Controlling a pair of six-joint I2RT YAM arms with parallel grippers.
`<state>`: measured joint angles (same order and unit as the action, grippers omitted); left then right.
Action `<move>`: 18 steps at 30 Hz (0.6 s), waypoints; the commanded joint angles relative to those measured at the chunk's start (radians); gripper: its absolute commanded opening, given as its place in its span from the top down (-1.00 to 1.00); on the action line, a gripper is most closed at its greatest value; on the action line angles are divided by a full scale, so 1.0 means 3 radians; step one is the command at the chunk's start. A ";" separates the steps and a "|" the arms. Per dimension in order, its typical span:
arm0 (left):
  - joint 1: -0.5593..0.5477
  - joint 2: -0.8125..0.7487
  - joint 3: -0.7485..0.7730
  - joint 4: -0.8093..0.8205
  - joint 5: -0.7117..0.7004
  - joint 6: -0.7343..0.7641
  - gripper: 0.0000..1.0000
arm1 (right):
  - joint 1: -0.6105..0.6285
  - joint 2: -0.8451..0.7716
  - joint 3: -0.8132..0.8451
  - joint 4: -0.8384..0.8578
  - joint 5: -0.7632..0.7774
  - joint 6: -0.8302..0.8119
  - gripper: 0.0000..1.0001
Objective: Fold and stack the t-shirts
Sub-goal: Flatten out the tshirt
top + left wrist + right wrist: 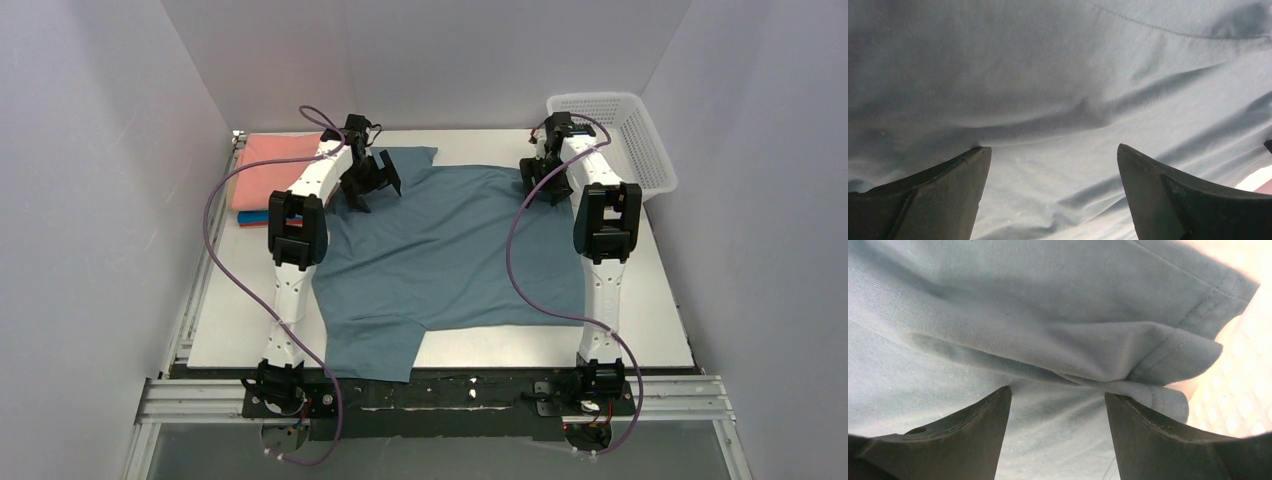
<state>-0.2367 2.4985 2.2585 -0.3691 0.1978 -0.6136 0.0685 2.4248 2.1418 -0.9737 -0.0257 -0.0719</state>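
Observation:
A large dusty blue-grey t-shirt [450,250] lies spread on the white table, one sleeve hanging over the near edge. My left gripper [372,188] is open just above its far left part, near the left sleeve; in the left wrist view only wrinkled shirt cloth [1058,90] lies under the open gripper [1050,147]. My right gripper [545,183] sits on the far right corner of the shirt. In the right wrist view its jaws stand apart [1058,391], tips down on the cloth by the folded bottom hem [1173,355]. A salmon-pink folded shirt [270,170] tops a stack at the far left.
Under the pink shirt, thin orange [283,213] and bright blue [250,217] edges show. A white mesh basket [612,135] stands at the far right corner, close behind the right arm. White walls enclose the table on three sides.

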 commanded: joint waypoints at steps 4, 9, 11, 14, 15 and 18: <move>0.0044 0.0426 0.0431 -0.0298 -0.0427 0.0057 -0.99 | -0.0092 -0.0037 0.0146 0.0348 0.0013 -0.0072 -0.56; 0.0042 0.0315 0.0629 -0.0138 -0.0318 0.0071 -0.99 | -0.0011 -0.0432 0.0022 0.0464 0.0014 -0.0110 -0.60; 0.0042 0.0232 0.0753 -0.0085 -0.0208 0.0115 -0.99 | 0.0020 -0.0576 0.0013 0.0477 -0.0002 -0.0097 -0.61; 0.0022 0.0017 0.0797 -0.0010 -0.0080 0.0171 -0.99 | 0.0088 -0.0838 -0.0085 0.0534 -0.0046 -0.0101 -0.64; 0.0008 -0.0085 0.0772 -0.0011 -0.0034 0.0218 -0.99 | 0.0115 -0.0924 -0.0125 0.0546 -0.0062 -0.0112 -0.65; -0.0055 -0.0501 0.0367 -0.0020 0.0053 0.0312 -0.99 | 0.0225 -0.1179 -0.0352 0.0610 -0.0074 -0.0034 -0.66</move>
<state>-0.2340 2.5530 2.4569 -0.3126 0.1596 -0.5739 0.1032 2.2395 2.0838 -0.8688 -0.0479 -0.0837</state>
